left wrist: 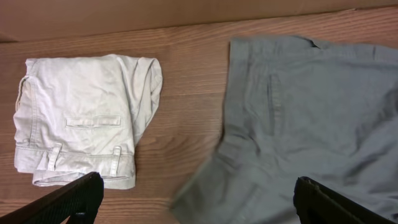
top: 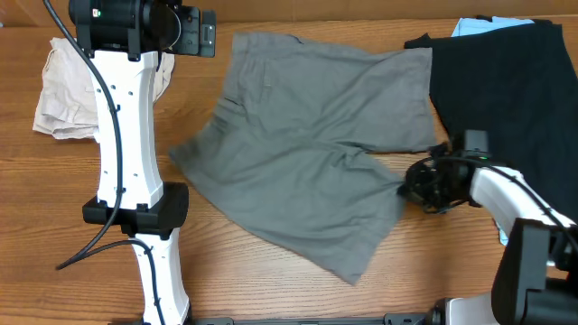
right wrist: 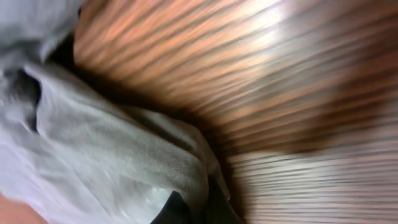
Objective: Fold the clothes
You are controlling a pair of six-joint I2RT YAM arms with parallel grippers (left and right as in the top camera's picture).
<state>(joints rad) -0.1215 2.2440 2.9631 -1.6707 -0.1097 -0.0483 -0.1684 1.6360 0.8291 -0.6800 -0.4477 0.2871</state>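
The mid-grey shorts (top: 316, 153) lie spread across the middle of the wooden table, waist toward the left and legs toward the right. In the left wrist view their upper left part (left wrist: 311, 112) fills the right half. My left gripper (top: 194, 34) hangs above the table's far left, between the two pairs of shorts; its fingers (left wrist: 199, 199) are wide apart and hold nothing. My right gripper (top: 420, 188) is low at the right edge of the shorts. In the right wrist view its dark fingers (right wrist: 196, 210) are closed on a fold of the grey cloth (right wrist: 112, 155).
Folded beige shorts (top: 68, 90) lie at the far left and also show in the left wrist view (left wrist: 81, 118). A large black garment (top: 506, 81) covers the far right, with a pale blue item (top: 474, 25) behind it. The left arm's white column (top: 126, 153) stands at the left.
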